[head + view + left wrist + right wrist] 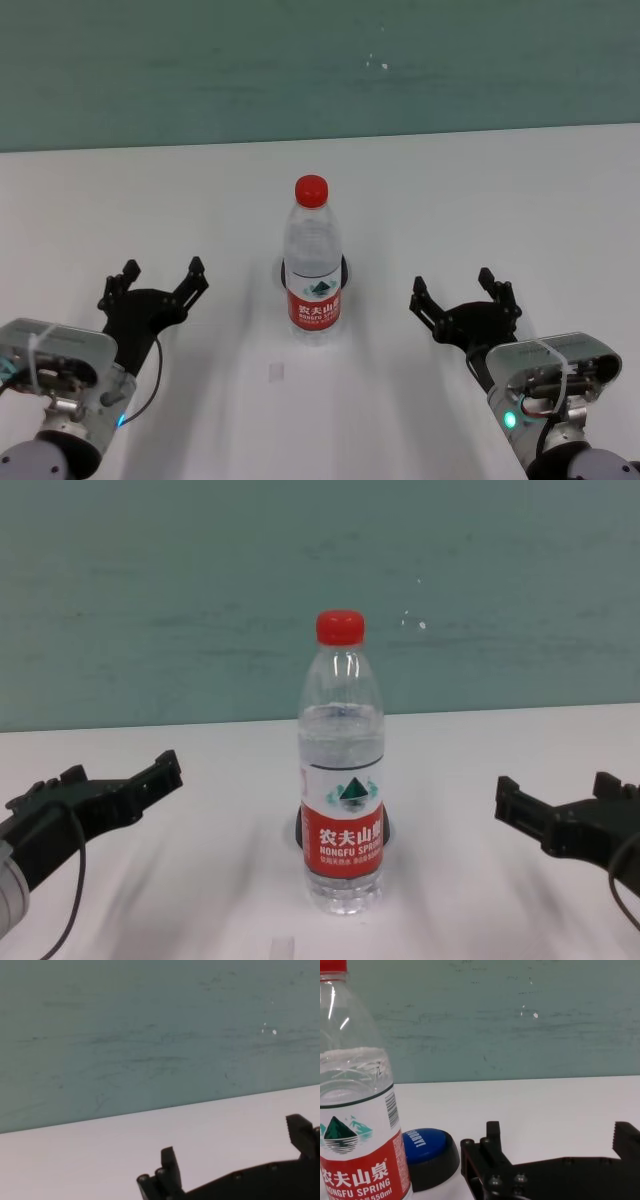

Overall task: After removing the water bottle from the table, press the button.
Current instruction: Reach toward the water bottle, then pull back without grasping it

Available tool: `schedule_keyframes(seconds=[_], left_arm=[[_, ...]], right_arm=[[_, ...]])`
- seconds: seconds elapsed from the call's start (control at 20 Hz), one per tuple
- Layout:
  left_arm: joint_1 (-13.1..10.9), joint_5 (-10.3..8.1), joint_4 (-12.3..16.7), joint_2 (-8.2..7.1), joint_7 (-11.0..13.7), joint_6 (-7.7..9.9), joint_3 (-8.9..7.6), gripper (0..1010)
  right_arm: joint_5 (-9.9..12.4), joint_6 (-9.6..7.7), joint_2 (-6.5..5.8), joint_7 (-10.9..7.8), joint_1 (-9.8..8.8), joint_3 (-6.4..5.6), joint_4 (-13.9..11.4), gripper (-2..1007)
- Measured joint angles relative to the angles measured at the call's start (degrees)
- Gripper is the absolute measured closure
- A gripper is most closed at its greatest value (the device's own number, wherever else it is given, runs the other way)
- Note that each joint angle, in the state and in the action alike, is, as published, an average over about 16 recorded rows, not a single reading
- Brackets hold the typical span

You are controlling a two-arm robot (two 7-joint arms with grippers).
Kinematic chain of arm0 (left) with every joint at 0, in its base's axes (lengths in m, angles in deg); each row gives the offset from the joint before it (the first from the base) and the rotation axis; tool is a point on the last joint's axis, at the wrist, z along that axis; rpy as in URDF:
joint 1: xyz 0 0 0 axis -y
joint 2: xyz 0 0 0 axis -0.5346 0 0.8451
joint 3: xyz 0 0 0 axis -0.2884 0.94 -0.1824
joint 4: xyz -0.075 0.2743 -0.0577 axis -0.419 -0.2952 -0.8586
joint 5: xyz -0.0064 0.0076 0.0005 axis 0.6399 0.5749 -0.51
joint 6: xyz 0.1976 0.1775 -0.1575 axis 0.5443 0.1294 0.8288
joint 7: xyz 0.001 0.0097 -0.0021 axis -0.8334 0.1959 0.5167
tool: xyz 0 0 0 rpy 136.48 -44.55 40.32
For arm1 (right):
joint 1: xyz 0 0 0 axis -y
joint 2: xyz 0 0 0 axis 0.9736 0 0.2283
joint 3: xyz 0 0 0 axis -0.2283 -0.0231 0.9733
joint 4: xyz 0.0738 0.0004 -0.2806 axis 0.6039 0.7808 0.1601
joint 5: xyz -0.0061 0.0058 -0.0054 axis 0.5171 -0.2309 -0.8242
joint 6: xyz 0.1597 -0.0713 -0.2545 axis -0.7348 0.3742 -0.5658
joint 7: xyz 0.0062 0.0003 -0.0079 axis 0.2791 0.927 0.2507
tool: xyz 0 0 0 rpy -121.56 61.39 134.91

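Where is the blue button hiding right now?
The button sits on the table directly behind the upright water bottle, mid-table between both grippers; the right wrist view shows its blue dome best.

Water bottle [313, 262] upright on table [520, 210], between the fingers [195, 268] of left gripper [160, 272] and those of right gripper [455, 285], apart from both. Button [427, 1152] directly behind bottle, mostly hidden.

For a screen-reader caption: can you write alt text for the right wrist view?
A clear water bottle with a red-and-white label stands upright on the white table, partly hiding a blue button on a black base behind it. The open right gripper fills the foreground beside them, before a teal wall.
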State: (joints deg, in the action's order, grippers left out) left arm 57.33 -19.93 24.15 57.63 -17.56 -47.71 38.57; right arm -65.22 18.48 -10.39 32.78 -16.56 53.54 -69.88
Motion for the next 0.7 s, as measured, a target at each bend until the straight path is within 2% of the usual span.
schedule_keyframes(seconds=[0.7], left_arm=[[0.00, 0.00, 0.00, 0.00, 0.00, 0.00, 0.00, 7]], right_arm=[[0.00, 0.00, 0.00, 0.00, 0.00, 0.00, 0.00, 5]])
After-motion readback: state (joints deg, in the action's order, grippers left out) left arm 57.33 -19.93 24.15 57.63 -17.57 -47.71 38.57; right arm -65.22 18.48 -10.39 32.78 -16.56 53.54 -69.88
